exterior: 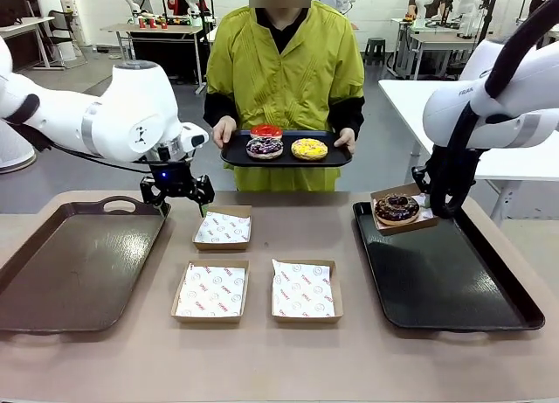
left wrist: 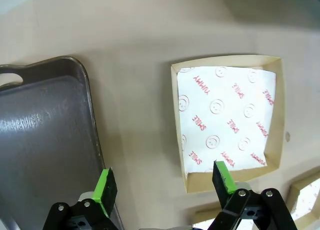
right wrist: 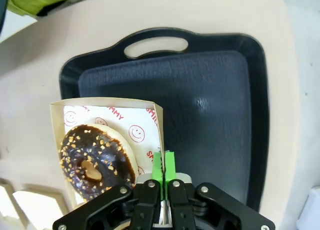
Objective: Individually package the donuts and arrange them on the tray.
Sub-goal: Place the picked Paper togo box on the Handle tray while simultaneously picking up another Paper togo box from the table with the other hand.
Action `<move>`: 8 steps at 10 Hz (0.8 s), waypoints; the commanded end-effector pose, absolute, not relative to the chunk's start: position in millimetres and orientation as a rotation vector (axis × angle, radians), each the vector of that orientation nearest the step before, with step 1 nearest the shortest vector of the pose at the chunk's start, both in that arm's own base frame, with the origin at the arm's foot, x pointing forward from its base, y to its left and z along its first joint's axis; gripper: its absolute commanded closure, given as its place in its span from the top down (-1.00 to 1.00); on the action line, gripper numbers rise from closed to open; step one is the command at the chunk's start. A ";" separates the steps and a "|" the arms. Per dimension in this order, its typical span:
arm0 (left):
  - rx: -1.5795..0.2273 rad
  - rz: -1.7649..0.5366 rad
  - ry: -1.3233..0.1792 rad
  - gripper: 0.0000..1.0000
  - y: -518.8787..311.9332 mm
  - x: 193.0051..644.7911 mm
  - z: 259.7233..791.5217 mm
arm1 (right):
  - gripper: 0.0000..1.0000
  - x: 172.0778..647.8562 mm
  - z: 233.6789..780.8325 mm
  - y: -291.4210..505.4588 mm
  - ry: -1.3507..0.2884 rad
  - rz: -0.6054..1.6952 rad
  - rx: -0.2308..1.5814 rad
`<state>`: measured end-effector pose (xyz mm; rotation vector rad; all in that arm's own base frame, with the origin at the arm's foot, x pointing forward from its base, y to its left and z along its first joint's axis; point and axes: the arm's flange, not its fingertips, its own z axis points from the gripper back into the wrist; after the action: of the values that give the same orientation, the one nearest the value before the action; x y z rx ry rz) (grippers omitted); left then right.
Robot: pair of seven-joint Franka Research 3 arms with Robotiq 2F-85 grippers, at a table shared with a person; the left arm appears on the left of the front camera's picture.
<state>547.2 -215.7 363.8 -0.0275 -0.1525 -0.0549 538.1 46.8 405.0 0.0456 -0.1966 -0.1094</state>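
One of four looks boxed, so approx a quarter done: choc donut sits in a lined carton at the black tray's far-left corner. R gripper is clenched on the carton's wall; can't tell if it's set down yet. Red donut, purple donut & yellow donut are unpacked on the person's serving tray, well beyond the black tray. Three empty cartons lie left of the black tray. L gripper is released, holding nothing, further left.

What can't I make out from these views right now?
- Front view: red donut partly hidden behind the purple donut.
- Front view: right gripper fingertips hidden by its own arm.
- Right wrist view: near side of the box holding the chocolate donut hidden by the gripper body.
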 end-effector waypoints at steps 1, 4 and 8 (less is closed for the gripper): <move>0.015 -0.021 -0.180 1.00 -227.7 559.2 359.2 | -0.96 555.0 397.6 41.4 -0.195 -0.081 0.096; 0.014 -0.024 -0.182 1.00 -229.1 565.3 346.7 | -0.96 571.2 373.5 41.4 -0.148 -0.074 0.096; -0.005 -0.025 -0.163 1.00 -228.2 568.8 336.9 | -0.96 580.7 357.3 49.0 -0.115 -0.083 0.080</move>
<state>563.6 -223.1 339.7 -0.0088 -0.1473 -0.0466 573.1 46.4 356.1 0.0681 -0.1256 -0.0849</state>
